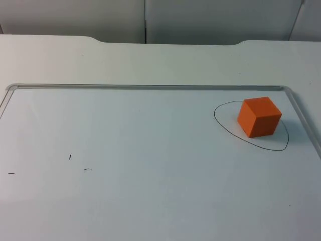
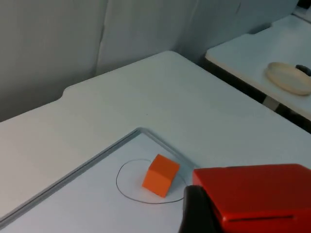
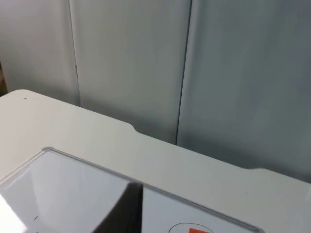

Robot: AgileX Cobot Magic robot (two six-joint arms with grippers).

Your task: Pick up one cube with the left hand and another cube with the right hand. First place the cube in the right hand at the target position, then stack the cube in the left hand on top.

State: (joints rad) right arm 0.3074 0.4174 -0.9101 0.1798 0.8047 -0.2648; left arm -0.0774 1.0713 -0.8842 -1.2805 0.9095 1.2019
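Orange cube sits inside the hand-drawn oval outline on the whiteboard mat, near the mat's 2 o'clock corner in top view. It's turned a bit, one vertical edge facing the camera, and lies toward the oval's far side, not centred.

Left gripper is clenched on a red cube, held up off the table w/ the orange cube past it, roughly 10 o'clock from the red block in left wrist view. Right gripper: can't tell its state; right wrist view looks at the partition wall and table edge, w/ a sliver of orange cube and oval line.

Judgement: base cube looks placed, stacking is what's left. Risks: orange cube is rotated, so if the red one comes down square to the table the faces won't match and it could overhang or tip. A low approach could nudge the base out of the oval. Releasing too high could make it bounce off.
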